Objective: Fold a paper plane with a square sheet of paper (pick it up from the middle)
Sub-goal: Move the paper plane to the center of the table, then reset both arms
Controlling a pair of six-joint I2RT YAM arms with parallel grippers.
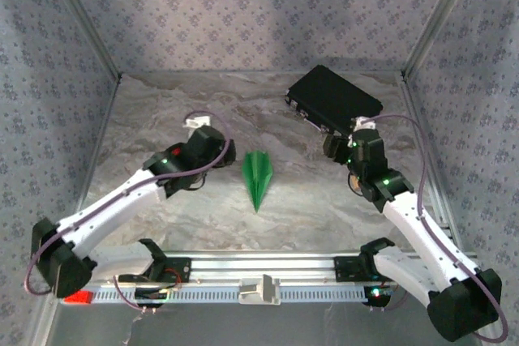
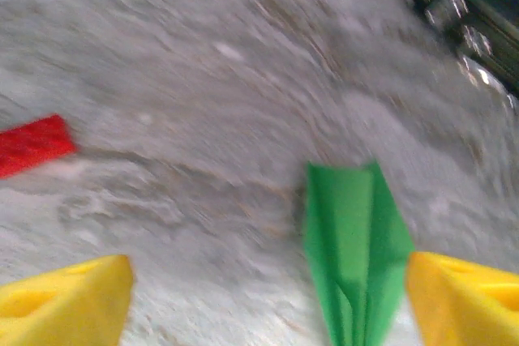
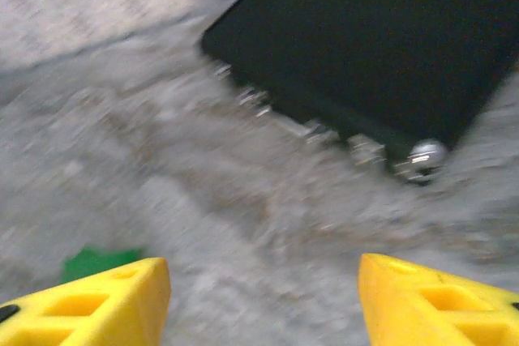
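Between the tools, the plane (image 1: 259,177) lies flat on the worktop (image 1: 324,208), a creased, pointed dart. The left tool (image 2: 268,269) and right tool (image 3: 263,269) gape released, holding nothing. Folding looks done; nothing seems left.

The plane (image 1: 259,177) is a slim, bright green dart with a centre crease. It lies flat on the bench (image 1: 162,111) near the middle of the overhead frame, sharp tip toward the bottom edge and blunt tail toward the top. In the left wrist view it sits lower right, running off the bottom edge.
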